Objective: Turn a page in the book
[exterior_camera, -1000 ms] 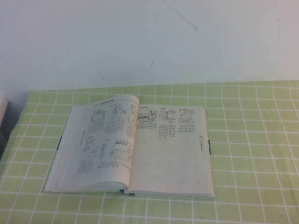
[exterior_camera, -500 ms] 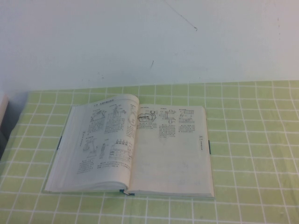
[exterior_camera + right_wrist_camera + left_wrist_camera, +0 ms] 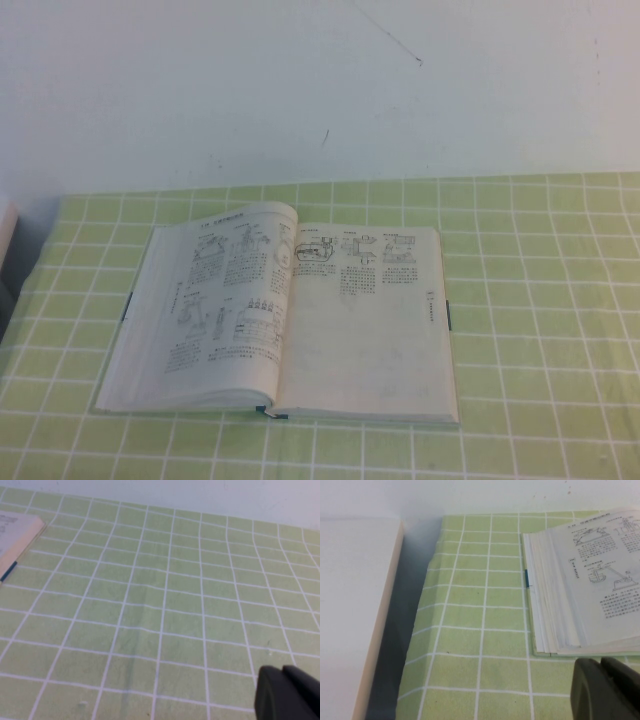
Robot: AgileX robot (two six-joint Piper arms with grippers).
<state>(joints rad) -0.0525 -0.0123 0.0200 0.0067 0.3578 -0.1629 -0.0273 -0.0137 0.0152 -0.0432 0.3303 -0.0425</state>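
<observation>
The book lies open on the green checked tablecloth, its dark cover edge showing at the front. The page is the right-hand leaf, lying flat, with small diagrams along its far edge and blank space below. Neither gripper shows in the high view. In the left wrist view my left gripper is shut and empty, above the cloth just off the book's left corner. In the right wrist view my right gripper is shut and empty over bare cloth, well away from the book's corner.
A white block stands off the cloth's left edge, with a shadowed gap between them; it also shows at the far left of the high view. A white wall rises behind the table. Green cloth stretches right of the book.
</observation>
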